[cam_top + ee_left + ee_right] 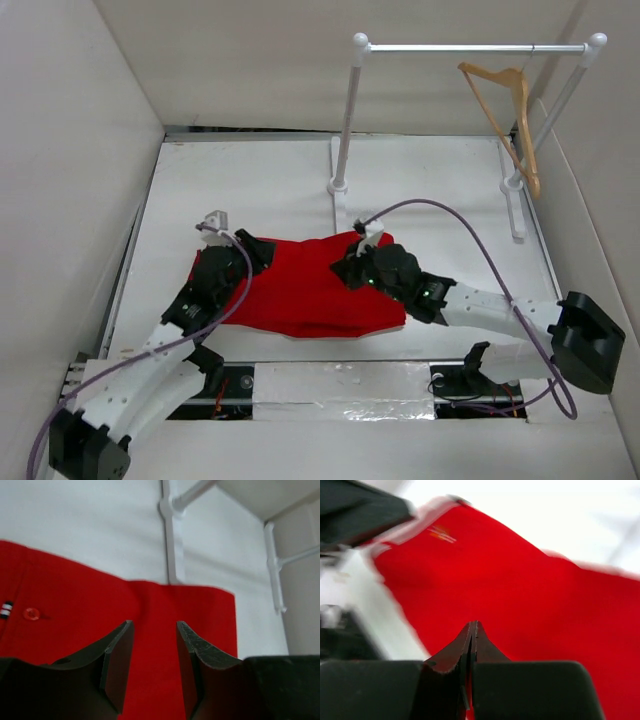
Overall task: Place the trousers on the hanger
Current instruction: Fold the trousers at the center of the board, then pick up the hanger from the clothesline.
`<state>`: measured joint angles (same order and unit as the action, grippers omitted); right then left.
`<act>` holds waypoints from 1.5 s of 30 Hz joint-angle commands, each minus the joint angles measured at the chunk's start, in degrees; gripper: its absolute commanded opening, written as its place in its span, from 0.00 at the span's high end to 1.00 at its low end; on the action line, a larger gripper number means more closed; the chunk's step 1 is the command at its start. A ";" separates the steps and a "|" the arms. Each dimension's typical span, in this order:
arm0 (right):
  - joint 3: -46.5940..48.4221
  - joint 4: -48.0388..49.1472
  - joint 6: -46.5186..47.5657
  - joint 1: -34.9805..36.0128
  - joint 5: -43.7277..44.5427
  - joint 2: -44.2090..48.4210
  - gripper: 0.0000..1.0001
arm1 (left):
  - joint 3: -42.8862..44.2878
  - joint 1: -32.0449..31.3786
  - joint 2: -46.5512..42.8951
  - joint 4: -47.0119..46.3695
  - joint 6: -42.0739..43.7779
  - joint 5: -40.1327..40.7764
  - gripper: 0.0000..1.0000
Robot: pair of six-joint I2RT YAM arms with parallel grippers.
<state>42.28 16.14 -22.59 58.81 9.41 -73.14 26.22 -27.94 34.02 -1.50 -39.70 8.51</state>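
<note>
left gripper (154, 626): released, jaws standing apart, hovering over red cloth at the trousers' 9 o'clock edge
right gripper (472, 626): clenched, jaws pressing flat together at the trousers' 2 o'clock corner; can't tell whether any cloth is being pinched
trousers (300, 290): lying mid-table as a flat folded slab of soft red fabric; red button (31, 613) and striped tab (6, 609) are showing in the left wrist view
hanger (492, 73): tan wooden triangle, hanging by its thin metal hook at the rail's right end, 1 o'clock from the trousers, well apart
rail (470, 47): white uprights, silver bar, standing at 12 o'clock
table (250, 180): white, bare strip running between the trousers and the right rail foot; walls are closing in at 9 and 3 o'clock
</note>
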 commanded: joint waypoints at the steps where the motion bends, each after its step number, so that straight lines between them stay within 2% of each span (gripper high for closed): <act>1: -9.30 3.01 -3.60 -6.31 2.29 3.95 1.00 | -1.96 -3.15 6.04 -14.84 -1.69 -5.35 0.64; 4: -14.76 4.25 -6.06 -14.40 -0.79 5.03 1.00 | -2.49 -5.19 16.48 -19.76 -2.31 -5.52 0.64; 8: -21.17 4.94 -10.53 -21.27 -2.99 5.20 1.00 | -5.64 -5.19 20.46 -24.25 -4.06 -4.23 0.64; 10: -25.64 8.63 -13.34 -24.07 -5.70 5.12 1.00 | -8.54 -5.19 19.86 -23.03 -5.12 0.59 0.64; 14: -28.66 9.79 -14.68 -24.62 -6.51 5.29 0.99 | -9.52 -5.19 15.75 -21.62 -4.51 4.05 0.64; 17: -28.05 6.10 -13.37 -23.31 -5.90 8.62 0.95 | -7.33 -5.19 12.14 -19.25 -2.23 4.32 0.64; 19: -26.47 2.59 -12.05 -22.07 -5.81 14.94 0.90 | -4.87 -5.19 10.29 -18.28 -1.08 3.62 0.64; 21: -23.06 -2.66 -9.50 -19.45 -1.71 23.43 0.87 | -2.33 -5.19 10.01 -18.37 0.50 1.25 0.64; 24: -18.57 -8.38 -5.55 -18.29 5.41 30.58 0.87 | 0.14 -5.19 10.89 -19.41 1.29 -2.35 0.64; 26: -13.30 -10.59 -1.61 -19.77 6.76 34.20 0.96 | 0.41 -5.19 12.38 -21.61 1.56 -5.42 0.65; 28: -8.30 -12.80 0.61 -23.71 3.79 34.47 1.00 | 0.59 -5.19 13.87 -24.86 1.91 -6.93 0.70; 32: -4.15 -13.94 3.77 -29.01 -7.46 30.88 1.00 | -0.02 -5.72 16.60 -28.81 2.00 -8.25 0.82; 34: -2.21 -18.14 4.48 -29.01 -3.63 31.22 1.00 | -1.78 -5.72 16.52 -33.73 2.61 -10.26 0.88; 36: 1.21 -19.74 6.15 -29.97 1.73 33.40 1.00 | -0.74 -5.72 17.56 -34.71 3.75 -10.88 0.91; 38: 4.46 -19.66 9.21 -33.38 1.49 34.29 1.00 | 0.93 -5.72 19.75 -34.19 5.60 -12.37 0.99; 41: 13.33 -20.88 12.91 -38.92 -3.95 31.24 1.00 | 2.26 -5.72 21.52 -34.80 6.82 -14.92 1.00; 43: 21.59 -25.00 13.71 -45.16 -8.41 25.46 1.00 | 1.56 -9.21 20.57 -34.19 8.49 -12.22 1.00; 45: 25.64 -27.82 13.89 -50.18 -8.71 22.01 0.91 | 1.03 -11.68 17.76 -32.79 11.39 -9.58 1.00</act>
<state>61.56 -8.08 -12.34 13.67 4.32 -47.33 25.93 -36.38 55.18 -31.46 -33.19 -2.28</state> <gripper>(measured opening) 0.067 0.003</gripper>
